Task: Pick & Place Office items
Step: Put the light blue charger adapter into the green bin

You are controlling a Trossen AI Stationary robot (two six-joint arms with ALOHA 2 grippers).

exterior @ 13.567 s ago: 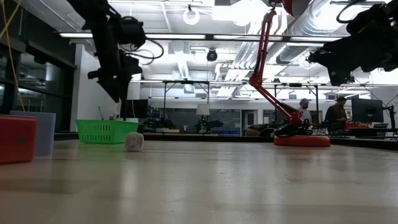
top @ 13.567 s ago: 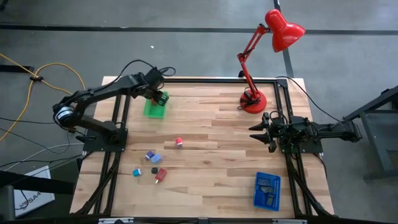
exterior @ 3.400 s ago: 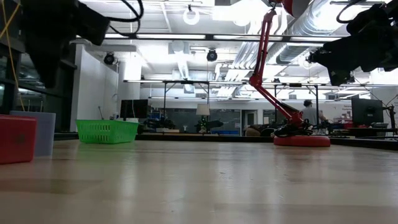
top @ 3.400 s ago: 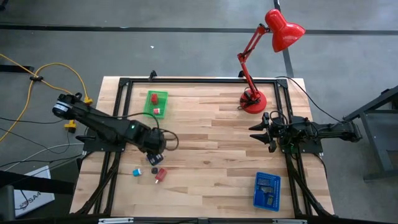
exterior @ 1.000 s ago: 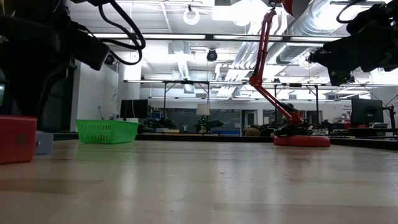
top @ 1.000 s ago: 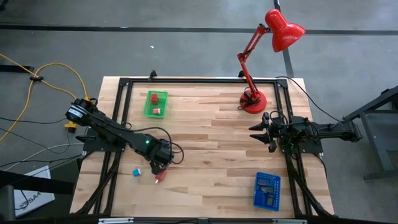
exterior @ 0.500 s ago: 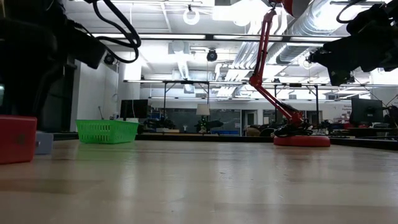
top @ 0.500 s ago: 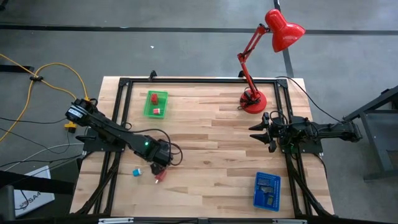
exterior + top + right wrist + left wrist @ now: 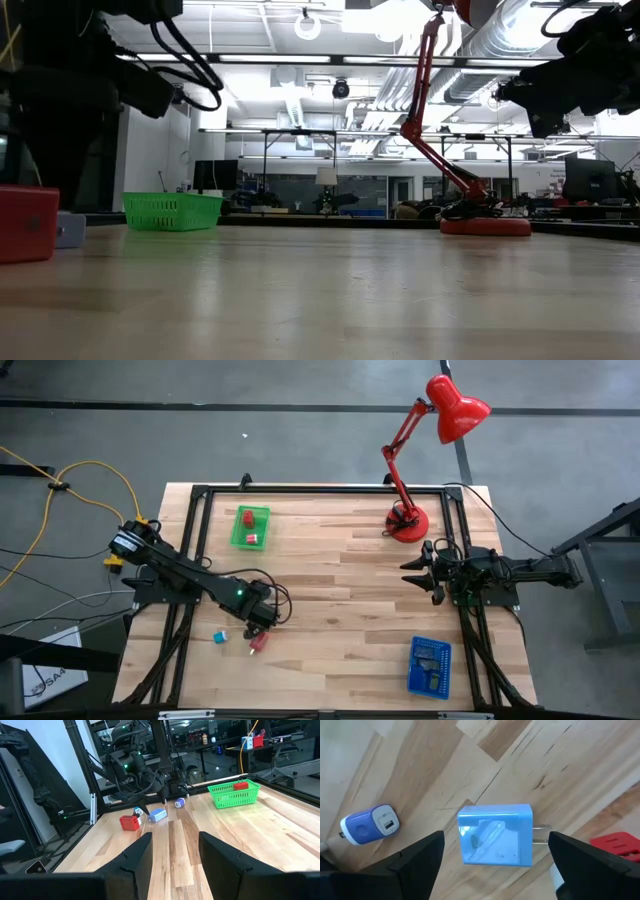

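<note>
Several office items lie at the table's left front. A light blue plug block [image 9: 495,836] lies flat on the wood with its prongs pointing sideways. My left gripper [image 9: 495,839] hangs open above it, one finger on each side and both apart from it. Beside it lie a blue rounded piece [image 9: 367,824] and a red block [image 9: 616,845]. From above I see my left gripper [image 9: 260,618], the red block [image 9: 258,643] and a teal piece [image 9: 218,635]. My right gripper [image 9: 408,573] waits open at the right side, with nothing between its fingers.
A green tray [image 9: 250,527] at the far left holds red pieces. A blue perforated tray [image 9: 430,665] sits at the near right. A red desk lamp [image 9: 407,520] stands at the far right. Bare wood lies between the two arms.
</note>
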